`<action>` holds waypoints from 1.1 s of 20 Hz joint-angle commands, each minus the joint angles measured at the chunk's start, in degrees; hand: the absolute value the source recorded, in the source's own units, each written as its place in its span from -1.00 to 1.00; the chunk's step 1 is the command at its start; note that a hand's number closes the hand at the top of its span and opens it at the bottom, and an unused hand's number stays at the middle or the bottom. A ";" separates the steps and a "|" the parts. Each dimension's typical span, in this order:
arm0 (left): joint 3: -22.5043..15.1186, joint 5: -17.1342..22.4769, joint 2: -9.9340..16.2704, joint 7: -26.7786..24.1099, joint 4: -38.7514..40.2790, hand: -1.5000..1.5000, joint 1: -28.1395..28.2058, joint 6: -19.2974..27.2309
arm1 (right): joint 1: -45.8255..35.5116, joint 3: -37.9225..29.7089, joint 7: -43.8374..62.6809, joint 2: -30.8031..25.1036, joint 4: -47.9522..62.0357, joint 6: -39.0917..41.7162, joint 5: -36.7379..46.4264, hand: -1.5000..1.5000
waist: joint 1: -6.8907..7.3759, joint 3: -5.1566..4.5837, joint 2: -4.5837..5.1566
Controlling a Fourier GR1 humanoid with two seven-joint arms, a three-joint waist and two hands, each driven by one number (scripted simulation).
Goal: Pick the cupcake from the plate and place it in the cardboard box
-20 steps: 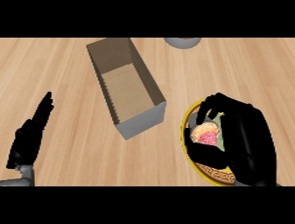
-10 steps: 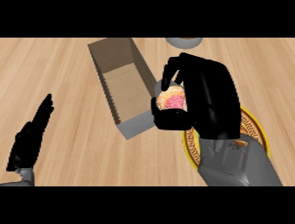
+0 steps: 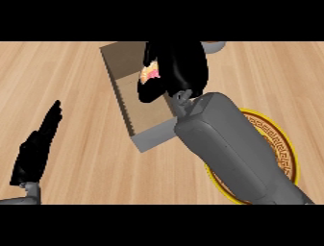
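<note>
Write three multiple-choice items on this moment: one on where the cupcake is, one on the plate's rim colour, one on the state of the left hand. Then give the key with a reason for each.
1. Where is the cupcake?
A. On the plate
B. Held over the cardboard box
C. On the bare counter

2. What colour is the plate's rim?
A. Yellow
B. Blue
C. White

3. What is the left hand doing?
A. Curled round the cupcake
B. Pressing on the box
C. Open, holding nothing

Key: 1 B, the right hand curls round it above the cardboard box. 2 A, the plate shows a yellow edge. 3 C, the left hand lies straight-fingered at the view's left.
</note>
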 commanded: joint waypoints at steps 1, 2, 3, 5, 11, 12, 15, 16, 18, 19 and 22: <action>-0.13 -0.47 0.36 -0.31 -0.84 0.00 0.68 -0.34 | -5.32 2.19 -1.74 0.02 13.91 -7.24 -4.75 1.00 | 0.64 0.00 0.13; -0.82 -2.21 -1.77 -1.38 4.78 0.00 -3.97 2.17 | -6.82 0.61 -4.38 0.02 17.11 -7.56 -6.07 1.00 | 0.27 -0.02 0.37; 1.90 1.26 1.41 -1.68 2.90 0.00 -3.01 -1.53 | -8.52 2.81 -2.57 0.02 18.28 -7.57 -8.49 1.00 | 0.56 -0.02 0.19; -0.21 -0.63 0.30 -1.25 2.20 0.00 -1.18 -0.81 | -8.53 6.32 -2.37 0.02 24.32 -11.89 -9.67 1.00 | 1.37 -0.02 0.32; -0.39 -0.07 0.11 0.00 1.15 0.00 -2.65 -1.51 | -10.71 5.43 -7.81 0.02 37.29 -19.03 -18.12 -1.00 | 2.69 0.00 0.77; -1.04 -1.65 -0.17 0.54 2.10 0.00 -3.85 -0.55 | -12.24 5.24 -8.69 0.02 38.94 -19.08 -19.64 -1.00 | 2.21 0.01 0.70; -1.65 -2.36 -1.82 0.66 2.51 0.00 -3.83 0.88 | -12.07 8.24 -12.32 0.02 41.47 -22.58 -22.96 -1.00 | 2.30 0.01 0.67; -1.62 -2.09 -0.85 0.78 1.99 0.00 -4.56 -0.25 | -13.68 5.74 -14.35 0.01 43.67 -23.07 -23.87 -1.00 | 2.83 0.01 0.93; -1.79 -1.56 -1.67 -0.68 3.36 0.00 -4.52 -0.35 | -13.29 4.08 -18.60 0.00 44.34 -25.89 -25.55 -1.00 | 2.64 0.02 1.08; -0.87 -0.96 -0.70 0.22 2.91 0.00 -4.60 -0.99 | -11.80 6.10 -17.21 0.00 41.98 -30.01 -26.75 -1.00 | 2.89 0.02 0.89; 0.38 -1.05 0.18 -2.30 4.34 0.00 -3.86 -0.61 | -9.98 3.99 -18.40 0.00 38.60 -39.82 -28.46 -1.00 | 2.43 0.03 0.78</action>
